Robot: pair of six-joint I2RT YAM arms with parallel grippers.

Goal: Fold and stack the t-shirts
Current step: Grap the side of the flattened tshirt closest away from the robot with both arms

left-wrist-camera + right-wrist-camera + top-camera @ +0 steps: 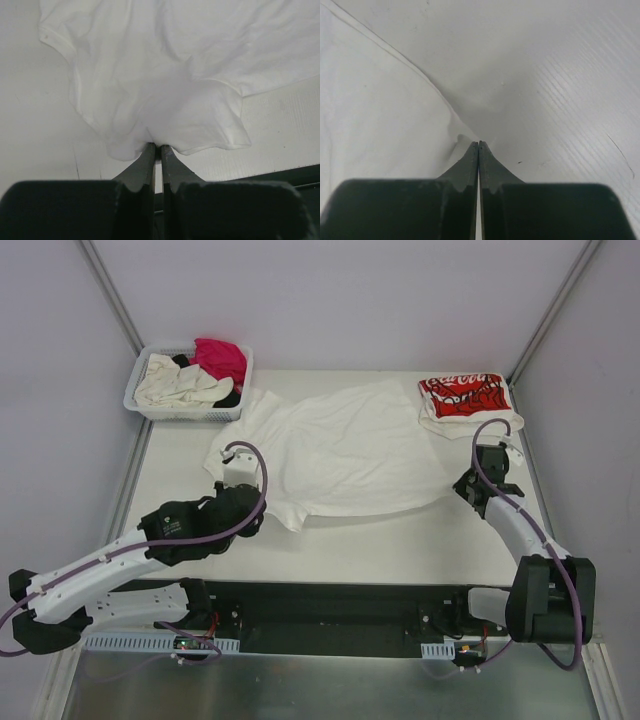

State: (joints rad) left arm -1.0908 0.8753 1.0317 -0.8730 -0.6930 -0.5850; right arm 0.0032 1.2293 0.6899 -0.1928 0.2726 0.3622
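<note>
A large plain white t-shirt (340,450) lies spread across the middle of the table. My left gripper (235,458) is at its near-left edge. The left wrist view shows that gripper (157,146) shut on a bunched fold of the white t-shirt (165,75). My right gripper (462,492) is at the shirt's near-right corner. In the right wrist view it (478,143) is shut right where the hem of the white t-shirt (380,125) ends, with cloth puckered beside the tips. A folded white t-shirt with red print (463,398) lies at the back right.
A white slotted basket (185,412) stands at the back left, holding a cream shirt (180,388), a magenta one (222,358) and a bit of black one (228,398). Grey walls close in the table on both sides. Bare tabletop (400,540) shows in front of the shirt.
</note>
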